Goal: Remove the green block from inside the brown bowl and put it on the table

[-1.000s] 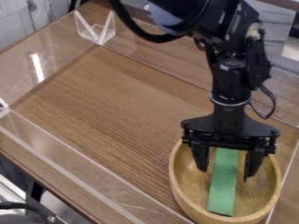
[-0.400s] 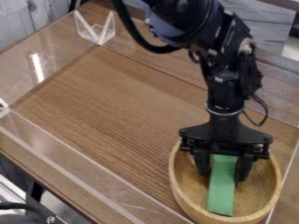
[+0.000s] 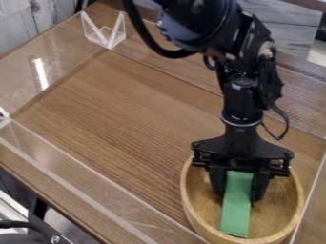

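The brown bowl [image 3: 193, 212] sits on the table [image 3: 114, 114] at the lower right. Inside it lies the green block [image 3: 238, 212], a flat bright green bar that slants from the bowl's middle toward its near rim. My gripper [image 3: 239, 184] points almost straight down into the bowl. Its black fingers [image 3: 216, 180] press the far end of the block from both sides, so it is shut on the block. That end of the block is partly hidden by the fingers.
Clear acrylic walls [image 3: 51, 57] edge the wood-grain table on the left and near sides. A small clear stand [image 3: 105, 30] is at the back left. The black arm [image 3: 242, 67] rises from the bowl toward the top middle.
The fingers stood wide apart on either side of the block a second ago. Now they have come in against it. The hand stays low in the bowl.
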You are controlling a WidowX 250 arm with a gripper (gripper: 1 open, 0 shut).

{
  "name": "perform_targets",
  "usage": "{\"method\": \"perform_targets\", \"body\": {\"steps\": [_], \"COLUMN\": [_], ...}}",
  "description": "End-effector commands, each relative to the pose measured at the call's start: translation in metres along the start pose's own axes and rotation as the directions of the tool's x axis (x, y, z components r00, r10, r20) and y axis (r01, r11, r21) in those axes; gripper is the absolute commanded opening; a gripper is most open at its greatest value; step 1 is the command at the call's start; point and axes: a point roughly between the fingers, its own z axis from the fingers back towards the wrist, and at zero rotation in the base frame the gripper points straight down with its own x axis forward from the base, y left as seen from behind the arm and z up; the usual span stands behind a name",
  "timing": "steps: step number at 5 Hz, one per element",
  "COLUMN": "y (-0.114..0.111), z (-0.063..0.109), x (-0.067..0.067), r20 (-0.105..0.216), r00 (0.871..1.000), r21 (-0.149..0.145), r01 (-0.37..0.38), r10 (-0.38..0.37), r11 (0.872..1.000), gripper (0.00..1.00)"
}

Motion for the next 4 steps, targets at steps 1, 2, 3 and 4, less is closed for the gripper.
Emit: {"method": "perform_targets", "body": {"steps": [1, 2, 3, 4], "y": [-0.005, -0.004, -0.004, -0.003], "z": [0.016, 0.019, 0.022, 0.026], "x": [0.004, 0.001, -0.003, -0.006], "r20": [0.028, 0.01, -0.009, -0.028], "r00": [1.0, 1.0, 1.0, 0.999], "r21": [-0.03, -0.024, -0.018, -0.012], "r01": [0.007, 0.01, 0.014, 0.018], "r10": [-0.006, -0.01, -0.014, -0.019], "r11": [1.0, 1.0, 1.0, 1.0], "gripper": [0.0, 0.0, 0.0, 0.0]}}
